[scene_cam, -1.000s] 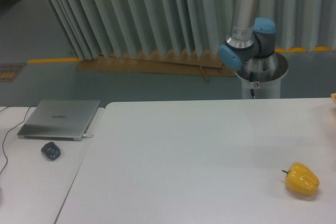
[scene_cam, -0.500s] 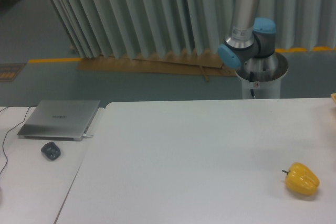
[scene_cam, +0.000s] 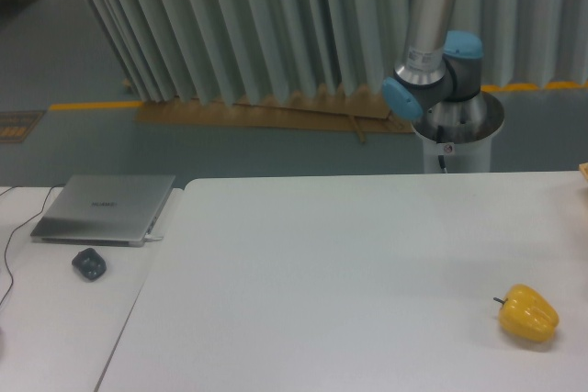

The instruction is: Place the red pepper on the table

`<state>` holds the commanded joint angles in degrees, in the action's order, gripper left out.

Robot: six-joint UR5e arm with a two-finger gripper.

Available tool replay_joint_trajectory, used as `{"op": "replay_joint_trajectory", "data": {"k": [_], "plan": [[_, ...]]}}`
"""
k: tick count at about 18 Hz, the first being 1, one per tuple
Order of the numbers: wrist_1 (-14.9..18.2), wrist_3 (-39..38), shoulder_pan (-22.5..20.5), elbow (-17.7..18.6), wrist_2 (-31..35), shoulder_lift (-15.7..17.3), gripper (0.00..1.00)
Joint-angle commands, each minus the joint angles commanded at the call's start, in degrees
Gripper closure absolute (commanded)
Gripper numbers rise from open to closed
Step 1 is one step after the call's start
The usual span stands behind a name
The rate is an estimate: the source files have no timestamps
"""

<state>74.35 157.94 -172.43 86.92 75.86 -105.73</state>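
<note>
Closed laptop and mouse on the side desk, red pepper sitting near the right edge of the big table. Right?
One error: the pepper near the right edge of the big table is yellow, not red. No red pepper shows in the camera view. The rest holds: the closed laptop and the mouse lie on the side desk. The claw is out of frame.

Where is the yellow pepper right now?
The yellow pepper lies alone near the right front of the white table, far from the laptop on the left desk.
</note>
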Motion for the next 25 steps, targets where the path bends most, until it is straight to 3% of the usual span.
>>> {"op": "replay_joint_trajectory", "data": {"k": [3, 7, 9, 11, 16, 20, 23, 25], "plan": [[-0.4, 0.0, 0.4, 0.4, 2.8, -0.6, 0.0], [-5.6, -0.3, 0.7, 0.2, 3.0, -0.3, 0.0], [-3.1, -3.6, 0.7, -0.8, 3.2, -0.1, 0.0], [0.9, -12.3, 0.6, -0.7, 3.2, 0.0, 0.0], [1.4, -41.4, -0.1, 0.0, 3.2, 0.2, 0.0], [0.5, -42.4, -0.3, -0.5, 4.7, -0.3, 0.0], [-5.3, -36.7, 0.5, -0.1, 6.8, -1.7, 0.0], [-6.9, -36.7, 0.5, 1.0, 6.8, -1.1, 0.0]]}}
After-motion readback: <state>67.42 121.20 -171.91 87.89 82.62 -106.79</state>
